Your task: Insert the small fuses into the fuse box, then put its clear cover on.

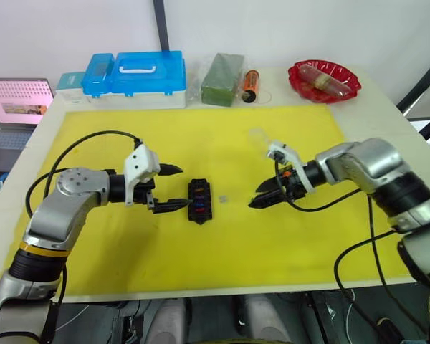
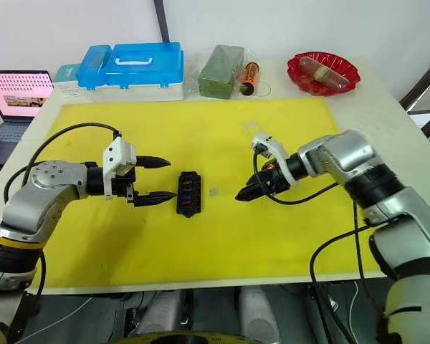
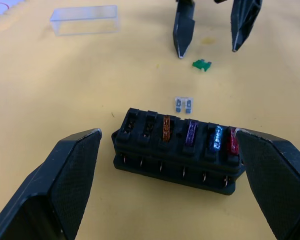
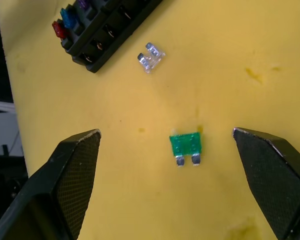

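While four fuses (orange, purple, blue, red) are already seated in the fuse box (image 3: pixel 176 148), two slots at one end are seen empty. The box lies on the yellow mat (image 1: pixel 201 272) between the two grippers. The left gripper (image 1: pixel 170 188) is held wide open just beside the box, gripping nothing. The right gripper (image 4: pixel 165 165) is also spread open and empty, poised over the green fuse (image 4: pixel 186 148), which lies flat on the mat. A grey fuse (image 4: pixel 151 56) lies between the green one and the box, close to the box wall. The clear cover (image 3: pixel 85 19) rests on the mat beyond the right gripper, well apart from the box.

A flat, tiny chip is likely to be hard to pinch: it may be pushed along the mat or flipped by one finger closing first, and could be knocked into the grey fuse. If gripped askew, its blades may miss the slot.

At the table's far edge stand a blue case (image 1: pixel 135 74), a green block (image 1: pixel 221 77) and a red dish (image 1: pixel 324 80) (none in the way). Nothing is seen blocking the green fuse.
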Robot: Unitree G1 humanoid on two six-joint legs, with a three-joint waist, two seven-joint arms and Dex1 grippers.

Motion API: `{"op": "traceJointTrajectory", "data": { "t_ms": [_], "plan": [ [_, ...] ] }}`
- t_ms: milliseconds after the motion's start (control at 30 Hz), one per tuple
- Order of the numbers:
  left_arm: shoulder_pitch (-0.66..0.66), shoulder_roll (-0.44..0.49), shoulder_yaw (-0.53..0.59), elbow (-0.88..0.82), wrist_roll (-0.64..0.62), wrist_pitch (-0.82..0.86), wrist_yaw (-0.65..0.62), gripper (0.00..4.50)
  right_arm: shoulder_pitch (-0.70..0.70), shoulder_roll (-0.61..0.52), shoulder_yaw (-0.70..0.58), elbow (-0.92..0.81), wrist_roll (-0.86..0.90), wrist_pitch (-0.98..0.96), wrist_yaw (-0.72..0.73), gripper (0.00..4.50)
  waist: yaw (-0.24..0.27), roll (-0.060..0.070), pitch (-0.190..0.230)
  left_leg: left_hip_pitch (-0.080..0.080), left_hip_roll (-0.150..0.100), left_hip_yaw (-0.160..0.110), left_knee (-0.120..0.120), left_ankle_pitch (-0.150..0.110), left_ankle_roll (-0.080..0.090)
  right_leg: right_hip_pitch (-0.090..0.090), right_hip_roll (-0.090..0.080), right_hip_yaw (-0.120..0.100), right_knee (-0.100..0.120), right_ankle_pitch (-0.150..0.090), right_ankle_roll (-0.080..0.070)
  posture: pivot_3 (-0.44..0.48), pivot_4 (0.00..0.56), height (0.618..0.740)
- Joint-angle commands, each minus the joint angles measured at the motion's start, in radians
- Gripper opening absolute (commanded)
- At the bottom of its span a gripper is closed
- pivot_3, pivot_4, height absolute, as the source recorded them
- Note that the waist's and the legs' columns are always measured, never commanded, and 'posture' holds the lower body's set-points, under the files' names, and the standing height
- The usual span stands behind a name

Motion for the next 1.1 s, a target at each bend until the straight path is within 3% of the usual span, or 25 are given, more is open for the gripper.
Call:
{"op": "traceJointTrajectory", "data": {
  "t_ms": [33,167,900,1000,1100],
  "plan": [
    [0.016,0.008,0.018,-0.046,-0.006,-0.005,0.010,4.50,-0.034,0.020,0.005,0.055,-0.095,-0.040,0.107,3.80,0.000,0.000,0.000,0.000,0.000,0.000,0.000,0.000,0.000,0.000,0.000,0.000,0.000,0.000,0.000,0.000,0.150,0.740],
    [0.031,0.012,0.029,-0.060,-0.009,0.001,0.020,4.50,-0.030,0.031,0.007,0.052,-0.144,-0.016,0.201,2.50,0.003,0.000,0.000,0.000,0.000,-0.001,0.000,0.000,0.000,0.000,0.000,0.000,0.000,0.000,0.000,0.000,0.150,0.740],
    [0.041,0.012,0.034,-0.082,-0.016,0.016,0.047,4.50,-0.019,0.116,-0.017,0.144,-0.325,-0.003,0.305,2.50,0.000,0.000,0.000,0.000,0.000,-0.001,0.001,0.000,0.000,0.000,0.000,0.000,0.001,0.000,0.000,0.000,0.150,0.740],
    [0.042,0.012,0.036,-0.084,-0.016,0.018,0.048,4.50,-0.022,0.128,-0.021,0.152,-0.337,-0.001,0.313,1.95,0.000,0.000,0.000,0.000,-0.001,-0.001,0.001,0.000,0.000,0.000,0.000,0.000,0.001,0.000,0.000,0.000,0.150,0.740],
    [0.042,0.013,0.037,-0.086,-0.016,0.021,0.049,4.50,-0.028,0.136,-0.028,0.165,-0.350,-0.003,0.320,0.89,0.000,0.000,0.000,0.000,-0.001,-0.001,0.001,0.000,0.000,0.000,0.000,0.000,0.001,0.000,0.000,0.000,0.150,0.740]
  ]
}}
